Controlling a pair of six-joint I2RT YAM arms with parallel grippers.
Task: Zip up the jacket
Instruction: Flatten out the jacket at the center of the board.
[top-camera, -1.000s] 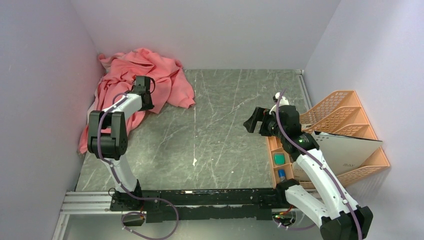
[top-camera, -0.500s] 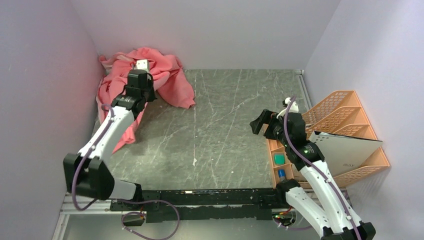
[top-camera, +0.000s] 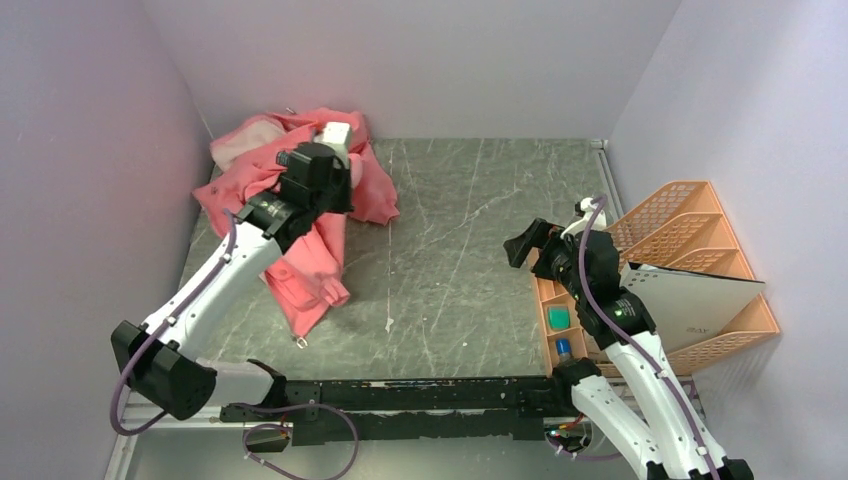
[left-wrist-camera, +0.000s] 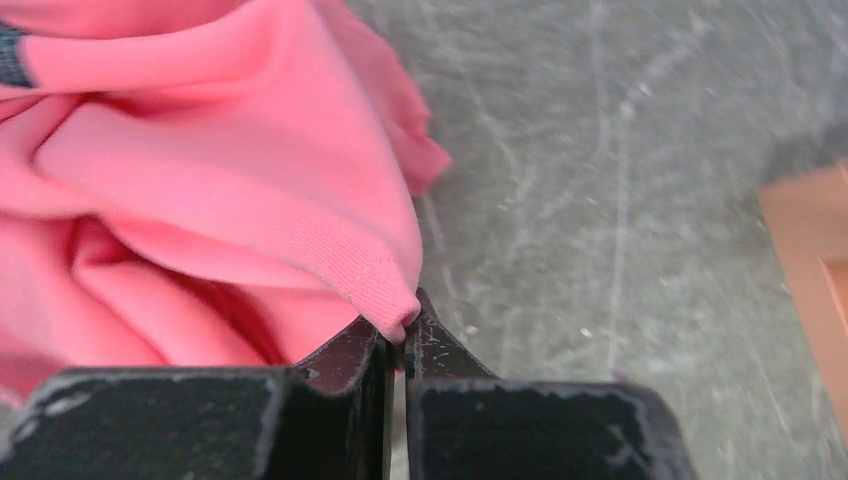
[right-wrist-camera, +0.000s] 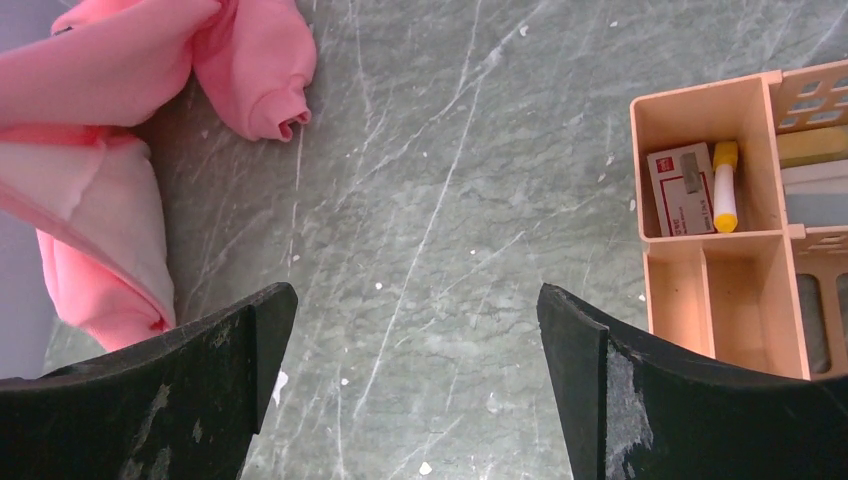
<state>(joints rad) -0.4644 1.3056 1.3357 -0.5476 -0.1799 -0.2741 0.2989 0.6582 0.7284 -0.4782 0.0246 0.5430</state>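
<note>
The salmon-pink jacket (top-camera: 312, 268) lies crumpled at the table's far left, with one part stretched down toward the near edge. A small metal piece (top-camera: 299, 343) shows at its lower tip. My left gripper (top-camera: 343, 188) is over the jacket's right side. In the left wrist view its jaws (left-wrist-camera: 400, 335) are shut on a ribbed fold of the jacket (left-wrist-camera: 200, 170), lifted above the grey tabletop. My right gripper (top-camera: 520, 246) hovers at mid-right, apart from the jacket. Its fingers (right-wrist-camera: 415, 300) stand wide open over bare table, with the jacket (right-wrist-camera: 100, 60) at that view's upper left.
An orange desk organiser (top-camera: 690, 225) stands against the right wall with a white board (top-camera: 690, 300) leaning in it. Its front compartments (right-wrist-camera: 700, 260) hold a small box and a yellow-capped marker. Walls close in the table on the left, back and right.
My left gripper shut on the jacket and swung right and toward the centre, pulling the fabric out of its heap. The right arm drifted slightly right, still open.
</note>
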